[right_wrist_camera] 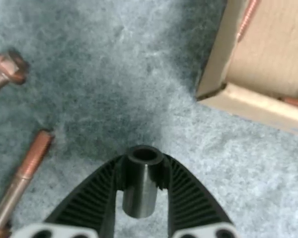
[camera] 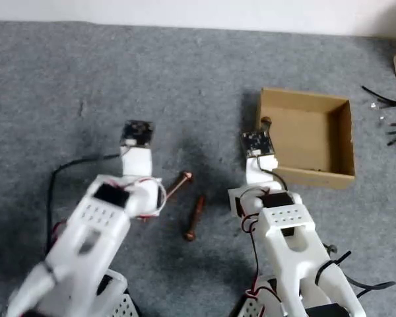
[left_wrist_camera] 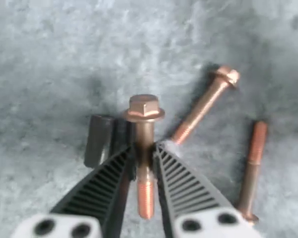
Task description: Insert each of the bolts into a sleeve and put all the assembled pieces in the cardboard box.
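- We see the left pincer (left_wrist_camera: 145,148) clamped on a bolt (left_wrist_camera: 145,111), with a spare sleeve (left_wrist_camera: 98,141) just beside its tips.
- Two loose bolts (left_wrist_camera: 201,106) lie near it, on the other side.
- The right pincer (right_wrist_camera: 143,159) grips a sleeve (right_wrist_camera: 140,191) (open end forward), box (right_wrist_camera: 258,104) just beside.

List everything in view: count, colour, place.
cardboard box: one, brown, right side of the grey carpet
boxed bolts: at least two, copper, inside the cardboard box
loose bolts: two, copper, middle of the carpet
held bolt: one, copper, in left end effector
loose sleeve: one, black, on carpet beside held bolt
held sleeve: one, black, in right end effector
thin black pieces: several, carpet's far right edge
left end effector: one, black fingers, shut
right end effector: one, black fingers, shut
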Robot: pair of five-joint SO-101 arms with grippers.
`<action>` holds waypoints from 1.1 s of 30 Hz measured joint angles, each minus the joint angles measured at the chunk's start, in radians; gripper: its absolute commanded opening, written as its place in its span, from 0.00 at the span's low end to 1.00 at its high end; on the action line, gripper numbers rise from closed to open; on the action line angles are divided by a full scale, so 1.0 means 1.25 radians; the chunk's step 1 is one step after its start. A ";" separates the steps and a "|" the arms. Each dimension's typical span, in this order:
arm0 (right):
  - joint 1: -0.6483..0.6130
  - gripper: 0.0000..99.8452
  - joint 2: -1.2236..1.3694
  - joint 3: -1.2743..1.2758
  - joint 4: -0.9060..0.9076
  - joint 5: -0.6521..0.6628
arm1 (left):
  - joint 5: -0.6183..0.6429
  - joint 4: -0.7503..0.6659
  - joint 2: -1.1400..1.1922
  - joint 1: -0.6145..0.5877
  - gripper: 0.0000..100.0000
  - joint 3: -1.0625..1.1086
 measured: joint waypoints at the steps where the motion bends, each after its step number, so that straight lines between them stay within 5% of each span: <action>1: 0.000 0.01 0.000 0.000 0.000 0.000 | 0.000 0.000 -0.050 0.002 0.01 0.026; 16: 0.000 0.01 0.000 0.000 0.000 0.000 | -0.034 -0.077 -0.814 0.004 0.01 0.411; 33: 0.000 0.01 0.000 0.002 -0.027 0.000 | -0.039 -0.189 -0.857 0.000 0.01 0.457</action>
